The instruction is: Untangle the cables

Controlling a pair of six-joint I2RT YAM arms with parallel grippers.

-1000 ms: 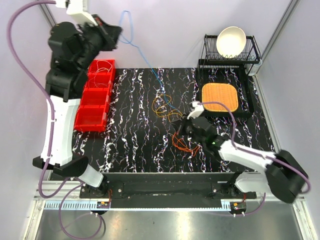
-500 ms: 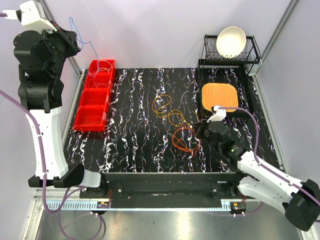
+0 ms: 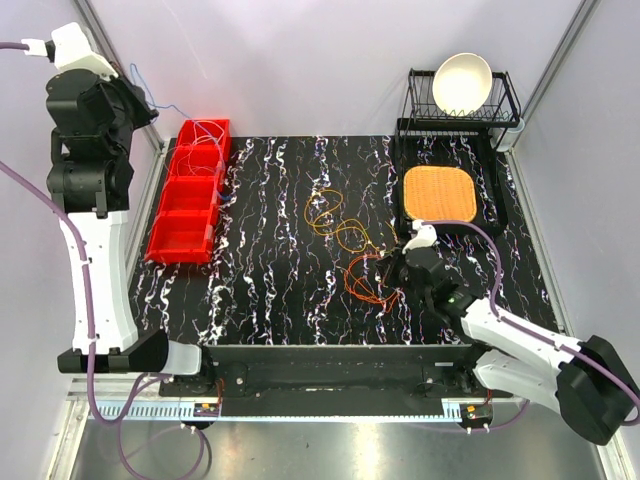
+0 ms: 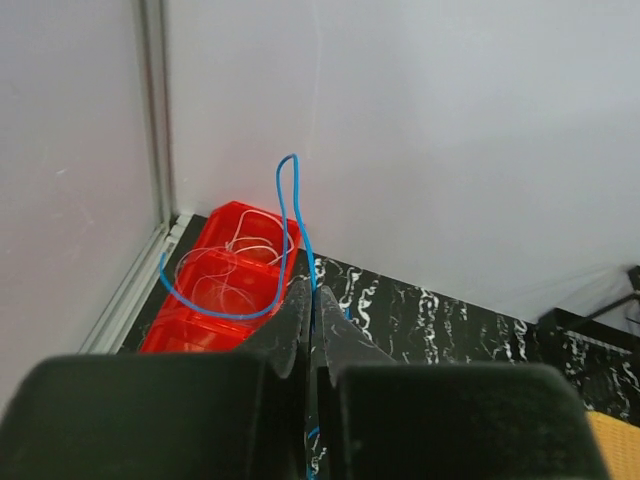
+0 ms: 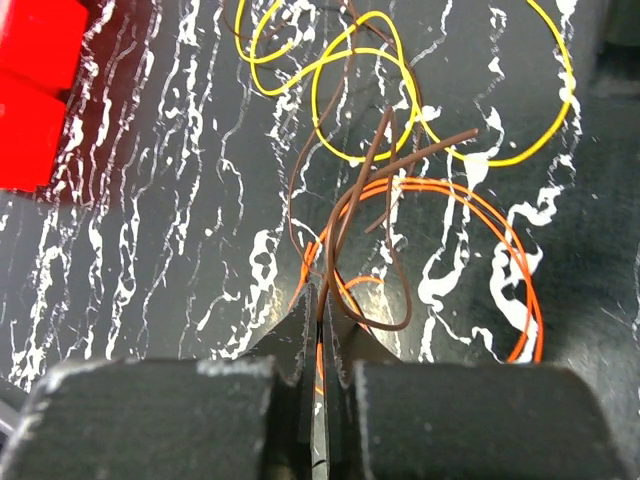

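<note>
My left gripper is raised high at the far left, shut on a thin blue cable. In the left wrist view the gripper pinches this blue cable, which loops up and hangs over the red bins. My right gripper sits low at the orange cables on the black marbled surface. In the right wrist view it is shut on a brown cable, with orange loops under it and yellow loops beyond. More yellow loops lie mid-table.
A row of red bins stands at the left edge of the mat; the farthest holds thin pale wires. A black dish rack with a white bowl stands at the back right, an orange woven mat in front of it.
The left arm swung left, pulling the blue cable free of the pile and over the red bins. The right gripper shifted slightly right, staying at the orange cables.
</note>
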